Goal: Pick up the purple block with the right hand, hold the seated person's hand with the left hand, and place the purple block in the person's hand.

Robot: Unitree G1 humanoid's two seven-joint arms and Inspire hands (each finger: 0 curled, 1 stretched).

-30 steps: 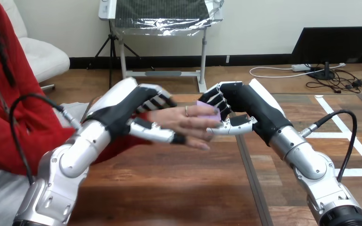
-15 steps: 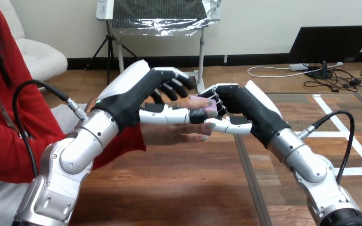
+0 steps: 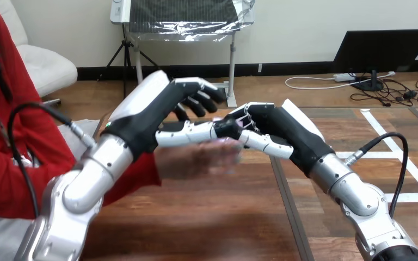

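Observation:
The purple block [image 3: 243, 125] shows as a small sliver between the curled fingers and thumb of my right hand [image 3: 277, 128], which is shut on it above the table's middle. My left hand [image 3: 152, 111] hovers just left of it. Its fingers are loosely bent and hold nothing. Its thumb reaches right until the tip covers most of the block. The person's hand [image 3: 196, 157] lies flat and blurred under that thumb, below both my hands. My left hand's fingers are not curled round it.
The wooden table [image 3: 196, 217] stretches bare beneath the hands, with a dark seam [image 3: 288, 206] running down it right of centre. The person's red sleeve [image 3: 11, 163] fills the left side beside my left arm.
My left hand has risen above the person's hand, its thumb now lying over it. The person's hand has sunk and drawn back leftward. My right hand stays shut on the block.

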